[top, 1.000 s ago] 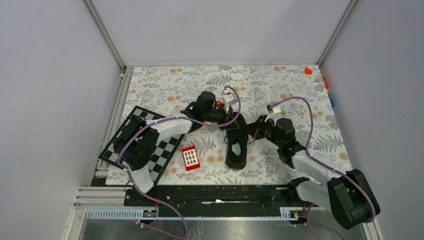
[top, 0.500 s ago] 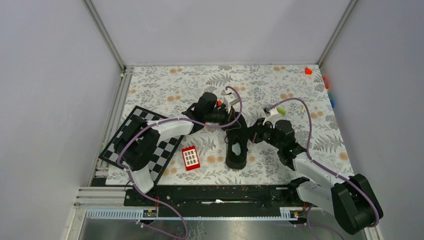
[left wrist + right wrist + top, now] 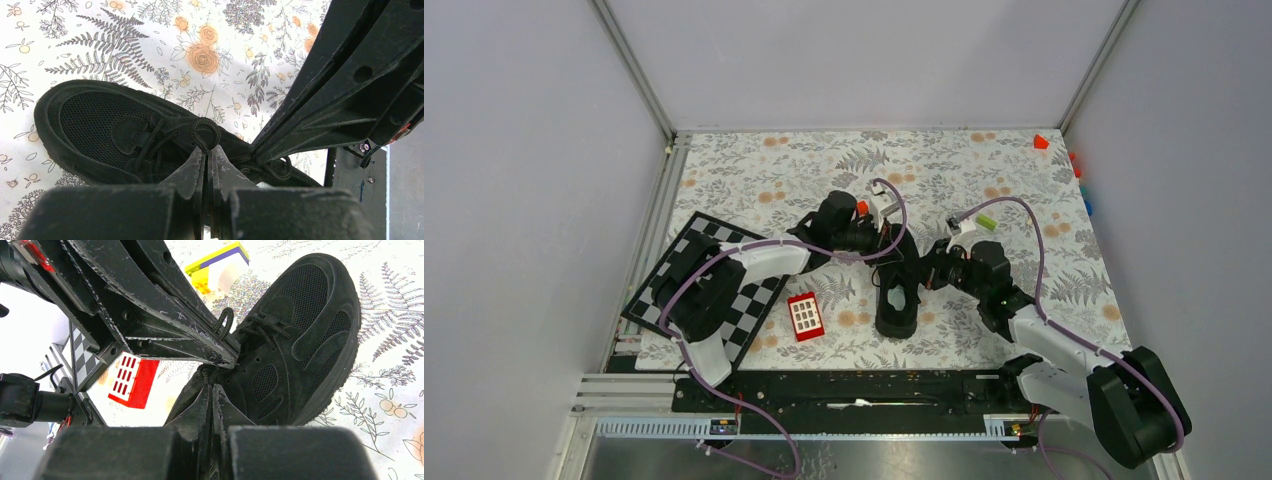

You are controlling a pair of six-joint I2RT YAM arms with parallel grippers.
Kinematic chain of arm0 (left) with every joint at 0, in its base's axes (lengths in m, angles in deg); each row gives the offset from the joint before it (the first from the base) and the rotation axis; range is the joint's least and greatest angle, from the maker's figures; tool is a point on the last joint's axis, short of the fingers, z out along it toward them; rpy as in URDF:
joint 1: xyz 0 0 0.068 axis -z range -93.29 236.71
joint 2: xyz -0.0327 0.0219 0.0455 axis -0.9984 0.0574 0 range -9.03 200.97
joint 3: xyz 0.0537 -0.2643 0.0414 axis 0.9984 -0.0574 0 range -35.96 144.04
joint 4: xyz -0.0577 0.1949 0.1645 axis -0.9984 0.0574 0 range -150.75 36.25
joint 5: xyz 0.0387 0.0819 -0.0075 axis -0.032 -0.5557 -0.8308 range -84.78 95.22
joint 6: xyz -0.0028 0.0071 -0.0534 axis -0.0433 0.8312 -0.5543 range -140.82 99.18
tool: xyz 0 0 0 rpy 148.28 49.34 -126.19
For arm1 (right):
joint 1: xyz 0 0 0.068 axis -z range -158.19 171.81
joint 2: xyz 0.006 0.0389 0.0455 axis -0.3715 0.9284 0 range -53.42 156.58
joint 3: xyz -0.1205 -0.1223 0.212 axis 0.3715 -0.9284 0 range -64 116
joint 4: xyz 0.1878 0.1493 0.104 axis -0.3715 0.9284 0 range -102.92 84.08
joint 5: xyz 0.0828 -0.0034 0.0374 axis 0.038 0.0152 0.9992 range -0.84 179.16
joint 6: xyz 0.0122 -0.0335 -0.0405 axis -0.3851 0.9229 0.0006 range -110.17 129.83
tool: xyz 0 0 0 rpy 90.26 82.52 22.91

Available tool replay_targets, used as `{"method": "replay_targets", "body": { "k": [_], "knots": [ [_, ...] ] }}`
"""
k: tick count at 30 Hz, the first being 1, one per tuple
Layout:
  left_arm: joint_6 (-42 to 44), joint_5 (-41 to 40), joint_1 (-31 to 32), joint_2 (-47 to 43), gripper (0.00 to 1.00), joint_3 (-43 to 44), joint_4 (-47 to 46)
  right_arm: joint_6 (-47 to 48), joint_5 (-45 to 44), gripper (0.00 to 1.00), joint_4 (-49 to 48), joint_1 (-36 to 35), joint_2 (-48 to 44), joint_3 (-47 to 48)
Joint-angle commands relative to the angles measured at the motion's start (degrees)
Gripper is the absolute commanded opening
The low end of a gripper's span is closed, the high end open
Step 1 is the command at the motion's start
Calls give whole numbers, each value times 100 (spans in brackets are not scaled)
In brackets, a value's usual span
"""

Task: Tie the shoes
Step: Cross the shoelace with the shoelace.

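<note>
The black sneaker [image 3: 897, 300] lies mid-table with its toe pointing away from the arms. Both grippers meet over its laced part. My left gripper [image 3: 892, 250] comes in from the left. In the left wrist view it [image 3: 206, 150] is shut on a small loop of black lace [image 3: 205, 131] above the shoe [image 3: 95, 125]. My right gripper [image 3: 922, 272] comes in from the right. In the right wrist view it [image 3: 211, 387] is shut, with its tips at the shoe's [image 3: 310, 315] lace area, pinching a lace. The left fingers [image 3: 175, 325] cross just above it.
A red block with a white grid [image 3: 805, 316] lies left of the shoe. A checkerboard [image 3: 684, 290] lies further left. A yellow-green block [image 3: 987, 222] sits behind the right gripper. A red block [image 3: 1041, 141] and other coloured blocks [image 3: 1084, 190] lie along the far right edge.
My right gripper has moved slightly nearer, still at the shoe's laces. My left gripper has shifted slightly nearer with its lace loop. The shoe has stayed in place.
</note>
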Motion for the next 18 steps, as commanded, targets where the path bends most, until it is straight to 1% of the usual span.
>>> {"method": "replay_targets", "body": {
  "k": [1,5,10,15,18],
  "knots": [
    [-68,-101,15,-317,0,-157,-432,-17,18,0,-78,-81,-217,-53],
    [-186,-135,21,-418,0,-269,-679,-49,-306,0,-12,-81,-431,-148],
    [-279,-171,11,-536,0,-399,-976,-110,-493,0,28,-80,-497,-159],
    [-341,-147,4,-647,0,-464,-1105,-172,-473,0,-34,-80,-434,-127],
    [-393,-114,5,-679,0,-479,-1142,-160,-294,0,-69,-81,-376,-73]
  ]
}}
